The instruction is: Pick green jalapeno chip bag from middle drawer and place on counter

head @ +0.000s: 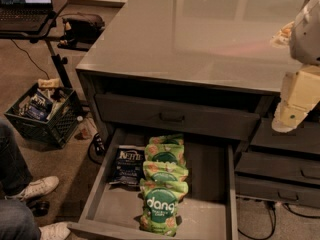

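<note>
Drawer [210, 184] — Kettle bag [127, 165], dang bags [164, 184] — jaws far right.

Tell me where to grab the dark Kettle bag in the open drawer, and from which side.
Probably best from above: pinch the Kettle bag at its near edge. It lies flat in the middle drawer, its right edge up against the dang bags, with bare floor in front of it. The hand hangs off to the right, beside the counter edge.
</note>
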`<state>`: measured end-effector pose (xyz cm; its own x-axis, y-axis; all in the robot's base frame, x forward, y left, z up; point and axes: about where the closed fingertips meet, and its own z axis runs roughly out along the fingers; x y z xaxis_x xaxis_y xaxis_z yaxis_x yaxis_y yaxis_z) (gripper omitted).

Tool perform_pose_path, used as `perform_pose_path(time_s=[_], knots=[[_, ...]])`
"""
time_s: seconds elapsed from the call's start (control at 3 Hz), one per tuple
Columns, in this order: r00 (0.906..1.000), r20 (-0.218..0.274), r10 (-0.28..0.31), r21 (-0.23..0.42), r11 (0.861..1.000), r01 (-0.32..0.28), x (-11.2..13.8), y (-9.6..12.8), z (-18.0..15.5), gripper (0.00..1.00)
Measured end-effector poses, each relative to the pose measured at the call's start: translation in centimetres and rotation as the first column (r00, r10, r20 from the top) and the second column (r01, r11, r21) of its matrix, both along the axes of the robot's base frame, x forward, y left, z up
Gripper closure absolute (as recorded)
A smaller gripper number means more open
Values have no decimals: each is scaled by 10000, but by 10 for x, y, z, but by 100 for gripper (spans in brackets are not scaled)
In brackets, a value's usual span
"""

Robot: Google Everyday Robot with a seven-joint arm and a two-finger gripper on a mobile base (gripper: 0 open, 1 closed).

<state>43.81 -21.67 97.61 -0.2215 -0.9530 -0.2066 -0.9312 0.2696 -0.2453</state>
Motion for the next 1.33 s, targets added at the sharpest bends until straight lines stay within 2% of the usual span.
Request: perform_pose_path(time_s=[0.67, 1.0, 1.33], knots=[[9999, 80, 100, -251, 9996, -98, 1, 8, -5, 0], [9988, -216, 431, -334, 9985, -438, 10, 39, -32, 0], [9926, -971, 724, -169, 9971, -744, 20, 74, -70, 0]])
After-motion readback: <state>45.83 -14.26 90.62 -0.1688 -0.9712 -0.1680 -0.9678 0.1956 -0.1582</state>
